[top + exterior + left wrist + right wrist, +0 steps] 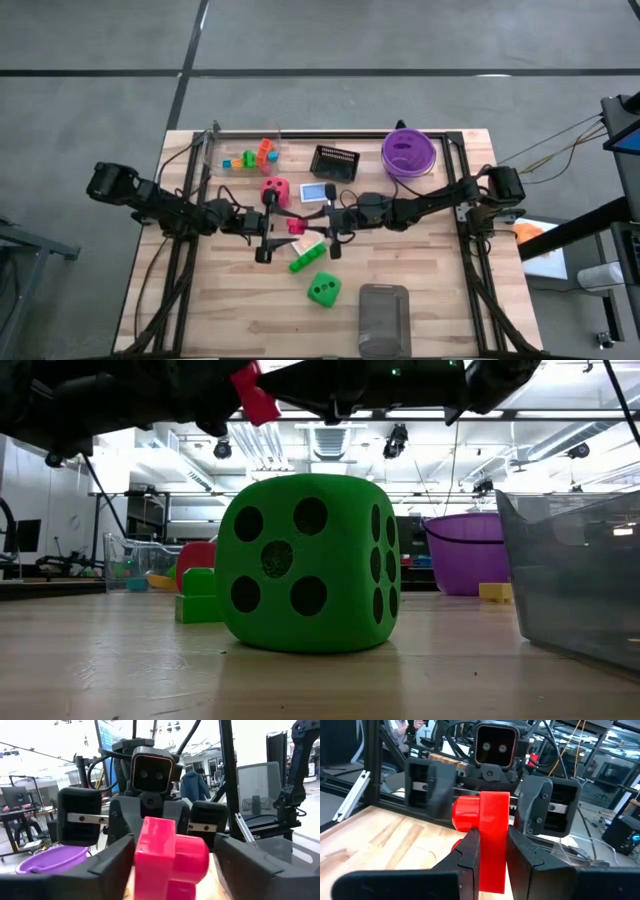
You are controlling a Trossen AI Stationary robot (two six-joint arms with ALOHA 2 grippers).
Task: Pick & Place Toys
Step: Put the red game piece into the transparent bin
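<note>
While both arms meet mid-tabletop, right end effector (pixel 492 852) pinches red brick (pixel 487 837) aloft; left end effector (pixel 170 865) flanks it wide open. Risk: early release, brick drops onto green brick (pixel 306 259) below.

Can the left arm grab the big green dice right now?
Not right now: the green dice sits alone nearby, and the left gripper is open, but it is closing on the red brick the right gripper holds.
</note>
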